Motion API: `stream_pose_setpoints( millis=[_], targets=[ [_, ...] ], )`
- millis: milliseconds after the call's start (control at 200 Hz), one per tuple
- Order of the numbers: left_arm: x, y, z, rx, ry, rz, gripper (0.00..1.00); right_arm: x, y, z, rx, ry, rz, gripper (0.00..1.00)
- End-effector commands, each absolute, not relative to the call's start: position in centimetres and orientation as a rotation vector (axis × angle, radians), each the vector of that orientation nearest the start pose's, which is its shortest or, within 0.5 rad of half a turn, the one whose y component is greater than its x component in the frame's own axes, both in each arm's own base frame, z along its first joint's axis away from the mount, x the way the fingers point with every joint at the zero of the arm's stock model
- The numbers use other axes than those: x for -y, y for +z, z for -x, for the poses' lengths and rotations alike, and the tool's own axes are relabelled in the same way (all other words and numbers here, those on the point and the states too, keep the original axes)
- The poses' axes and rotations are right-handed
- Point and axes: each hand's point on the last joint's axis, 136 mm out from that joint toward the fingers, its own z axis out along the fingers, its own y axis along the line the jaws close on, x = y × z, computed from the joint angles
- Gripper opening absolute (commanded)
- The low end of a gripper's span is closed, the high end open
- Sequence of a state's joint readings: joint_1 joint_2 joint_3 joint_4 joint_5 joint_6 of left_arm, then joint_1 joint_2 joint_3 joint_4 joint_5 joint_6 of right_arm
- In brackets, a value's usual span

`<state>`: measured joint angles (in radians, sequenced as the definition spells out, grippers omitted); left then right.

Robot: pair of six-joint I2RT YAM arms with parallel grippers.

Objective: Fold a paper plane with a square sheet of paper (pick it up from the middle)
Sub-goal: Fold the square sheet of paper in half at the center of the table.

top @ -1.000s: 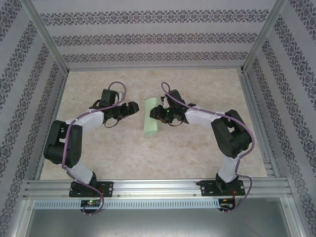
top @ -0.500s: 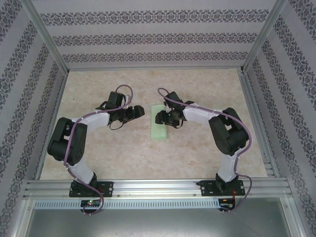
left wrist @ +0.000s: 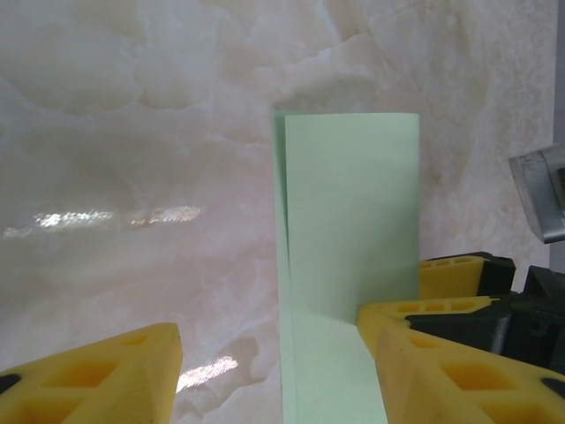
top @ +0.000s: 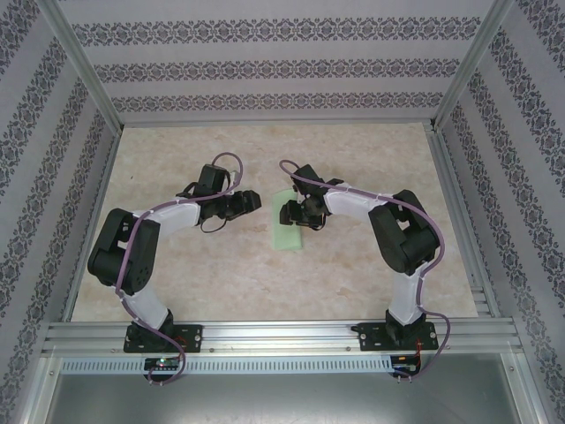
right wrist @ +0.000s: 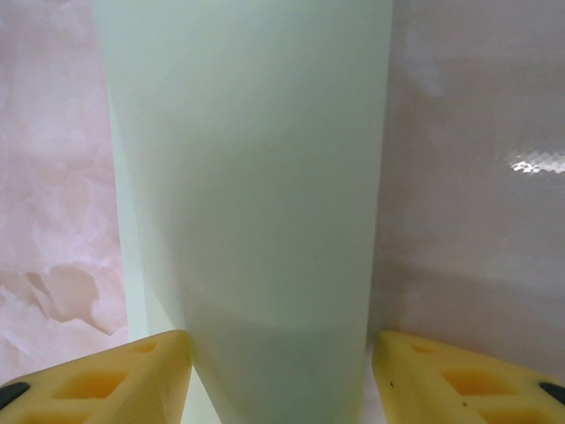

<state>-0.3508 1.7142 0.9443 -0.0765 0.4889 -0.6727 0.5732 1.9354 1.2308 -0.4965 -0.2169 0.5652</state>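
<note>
Folded square sheet of paper [top: 289,233] ctr frame; right gripper [top: 289,213] straddles it, left gripper [top: 252,200] beside, both w/ fingers apart. Best press crease flat, evenly.

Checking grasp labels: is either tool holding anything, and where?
Nothing held. Folded sheet of paper lies flat; right tool straddles it open, left tool open at its edge.

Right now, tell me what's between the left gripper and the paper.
Nothing visible. Only bare table lies between the left gripper and the paper, a folded strip lying flat ahead of its open jaws. The right gripper hovers over the paper from the other side, so mind it when reaching.
</note>
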Motion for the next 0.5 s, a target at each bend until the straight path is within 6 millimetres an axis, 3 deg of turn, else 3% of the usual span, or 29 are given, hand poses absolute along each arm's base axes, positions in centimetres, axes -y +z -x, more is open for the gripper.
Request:
stream_pose_setpoints(
  millis=[0, 180, 495],
  targets=[
    [23.3, 7.9, -37.6, -2.505, -1.062, 0.161, 0.6, -25.3, 0.3, -34.1, -2.938, 0.494, -0.029, 0.59],
    [24.3, 8.0, -37.6, -2.474, -1.086, 0.135, 0.57, -24.7, -0.9, -33.7, -3.0, 0.425, -0.094, 0.59],
    [24.1, 6.9, -38.4, -2.464, -1.072, 0.205, 0.54, -23.6, -3.2, -32.1, -3.081, 0.227, -0.031, 0.62]
  ],
)
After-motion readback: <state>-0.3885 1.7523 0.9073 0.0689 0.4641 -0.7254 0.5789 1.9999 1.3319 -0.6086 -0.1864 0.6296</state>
